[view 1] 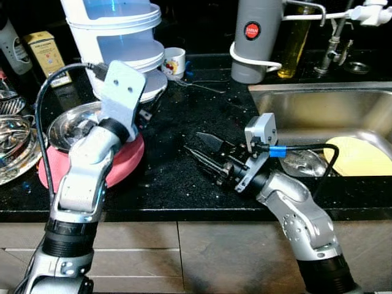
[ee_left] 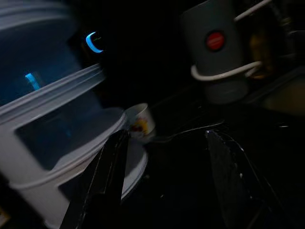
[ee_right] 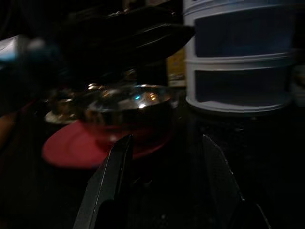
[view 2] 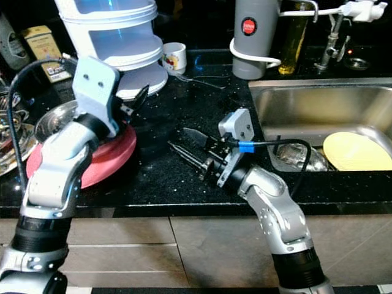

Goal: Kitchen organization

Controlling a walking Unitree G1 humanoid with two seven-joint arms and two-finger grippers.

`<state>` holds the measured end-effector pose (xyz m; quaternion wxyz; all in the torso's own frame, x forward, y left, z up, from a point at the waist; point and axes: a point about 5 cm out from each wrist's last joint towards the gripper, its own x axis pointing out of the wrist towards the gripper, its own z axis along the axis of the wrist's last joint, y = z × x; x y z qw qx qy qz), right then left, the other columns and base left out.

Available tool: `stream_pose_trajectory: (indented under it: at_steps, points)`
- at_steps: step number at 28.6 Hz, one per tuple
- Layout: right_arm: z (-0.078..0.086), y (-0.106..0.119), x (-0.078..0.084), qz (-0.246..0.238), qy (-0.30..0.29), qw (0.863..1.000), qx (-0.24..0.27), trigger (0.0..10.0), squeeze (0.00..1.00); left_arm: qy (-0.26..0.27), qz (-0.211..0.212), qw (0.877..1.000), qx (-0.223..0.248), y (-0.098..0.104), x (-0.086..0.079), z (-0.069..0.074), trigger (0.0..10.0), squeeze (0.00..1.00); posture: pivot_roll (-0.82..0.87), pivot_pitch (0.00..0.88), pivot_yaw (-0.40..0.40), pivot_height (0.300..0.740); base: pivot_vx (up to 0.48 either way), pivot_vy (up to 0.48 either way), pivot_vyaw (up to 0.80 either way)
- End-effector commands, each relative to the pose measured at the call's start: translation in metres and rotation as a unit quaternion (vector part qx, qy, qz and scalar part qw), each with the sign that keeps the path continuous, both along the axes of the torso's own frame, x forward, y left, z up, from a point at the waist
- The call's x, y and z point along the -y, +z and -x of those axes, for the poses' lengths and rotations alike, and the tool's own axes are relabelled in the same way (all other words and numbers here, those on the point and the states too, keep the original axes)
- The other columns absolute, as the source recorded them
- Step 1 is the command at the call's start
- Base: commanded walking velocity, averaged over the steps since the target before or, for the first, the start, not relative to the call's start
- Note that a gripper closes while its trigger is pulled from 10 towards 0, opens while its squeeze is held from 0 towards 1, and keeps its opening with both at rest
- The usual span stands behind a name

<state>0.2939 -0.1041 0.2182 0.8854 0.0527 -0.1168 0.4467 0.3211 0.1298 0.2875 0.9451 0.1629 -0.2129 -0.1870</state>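
My left gripper (ee_left: 167, 135) hangs open with nothing in it, over the far edge of a red plate (view 1: 130, 160), close to the base of a white stacked container (view 1: 122, 37). It points toward a small printed cup (ee_left: 140, 122). A steel bowl (view 1: 68, 126) sits on the red plate. My right gripper (view 1: 193, 142) hovers low over the black counter (view 1: 177, 177) to the right of the plate, open and holding nothing, fingers aimed at the bowl (ee_right: 128, 107).
A steel sink (view 1: 318, 101) at the right holds a yellow plate (view 1: 358, 156) and a metal item. A grey flask (view 1: 257, 37), an oil bottle (view 1: 294, 43) and a spoon (view 1: 197, 86) stand behind. Glassware (view 1: 12, 144) and a yellow box (view 1: 46, 52) are at the left.
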Motion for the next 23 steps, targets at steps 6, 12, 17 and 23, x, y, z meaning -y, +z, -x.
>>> stream_pose_trajectory:
  at_steps: [6,12,17,23]
  points:
    - [-0.002,0.003,0.004,-0.027,-0.017,1.000,0.001,10.0,0.00,-0.045,0.016,0.999,0.008,0.008,0.015,0.004,10.0,0.00,0.00,0.025,0.005,0.740,0.000,-0.374,0.21]
    - [-0.002,0.005,0.005,-0.031,-0.020,0.999,0.003,10.0,0.00,-0.061,0.010,0.998,0.007,0.009,0.019,0.006,10.0,0.00,0.00,0.028,0.007,0.740,0.000,0.000,0.80]
    - [-0.003,0.004,0.005,-0.024,-0.028,0.999,0.000,10.0,0.00,-0.089,0.003,0.996,0.009,0.010,0.024,0.010,10.0,0.00,0.00,0.031,0.007,0.740,0.000,0.000,0.64]
    - [-0.005,0.001,0.006,-0.019,-0.037,0.999,-0.006,10.0,0.00,-0.092,-0.016,0.996,-0.001,0.009,0.019,0.010,10.0,0.00,0.00,0.030,0.010,0.740,0.000,0.000,0.00]
